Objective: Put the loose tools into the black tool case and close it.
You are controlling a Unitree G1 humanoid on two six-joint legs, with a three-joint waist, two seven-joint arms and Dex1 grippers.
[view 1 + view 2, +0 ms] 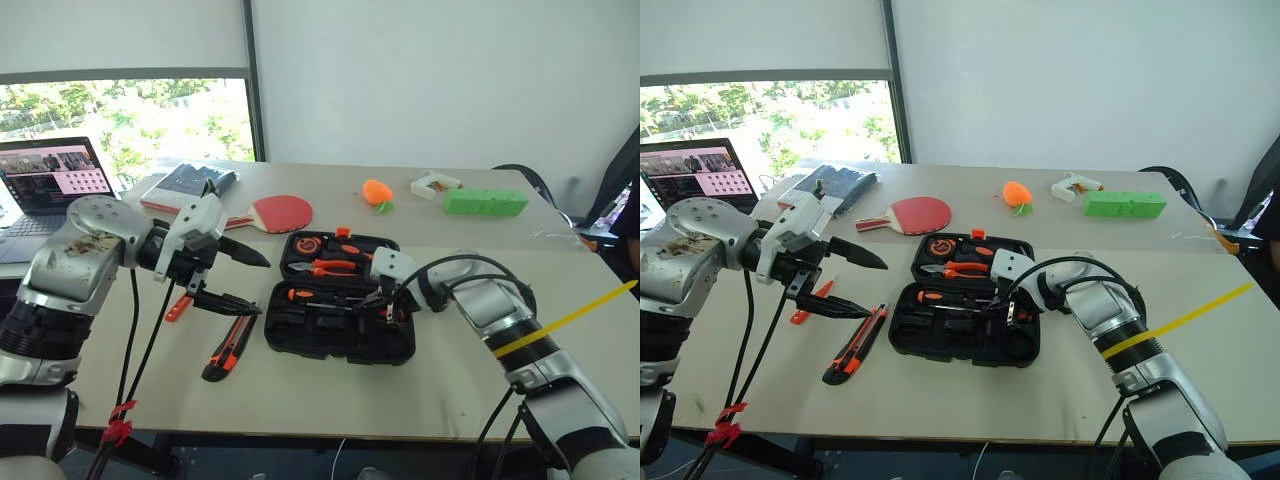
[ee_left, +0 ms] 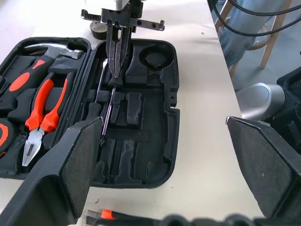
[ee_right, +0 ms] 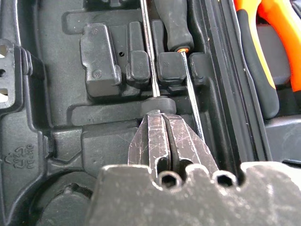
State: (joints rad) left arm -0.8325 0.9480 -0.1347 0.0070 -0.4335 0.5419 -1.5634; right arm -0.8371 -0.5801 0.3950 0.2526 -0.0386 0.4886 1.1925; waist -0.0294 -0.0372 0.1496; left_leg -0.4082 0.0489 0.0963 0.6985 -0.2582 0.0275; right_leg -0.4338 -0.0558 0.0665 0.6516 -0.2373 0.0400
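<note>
open tool case, right gripper pressed shut inside it

the black tool case (image 1: 340, 335) lies open and flat near the middle of the tabletop (image 1: 450, 385). the far half holds orange-handled pliers (image 1: 335, 267), a hammer (image 2: 51, 48) and a round orange-and-black item. the near half holds two thin-shaft screwdrivers (image 3: 153, 61) side by side in moulded slots, with a round recess (image 2: 156, 57) at one end.

right gripper (image 2: 118, 56) is down in the near half, fingers pressed together with nothing visible between them, tips right at the screwdriver shafts; contact cannot be confirmed.

left gripper (image 1: 240, 280) hangs above the tabletop to the left of the case, fingers spread wide, holding nothing. below it lie a long utility knife (image 1: 230, 345) and a slim orange tester (image 1: 178, 306), both on the tabletop outside the case. a small black roll (image 2: 98, 30) sits just beyond the case's edge.

further back: red table-tennis paddle (image 1: 275, 212), dark book (image 1: 190, 185), orange carrot-shaped toy (image 1: 377, 191), green block (image 1: 485, 202), and a laptop (image 1: 50, 180) at far left.
</note>
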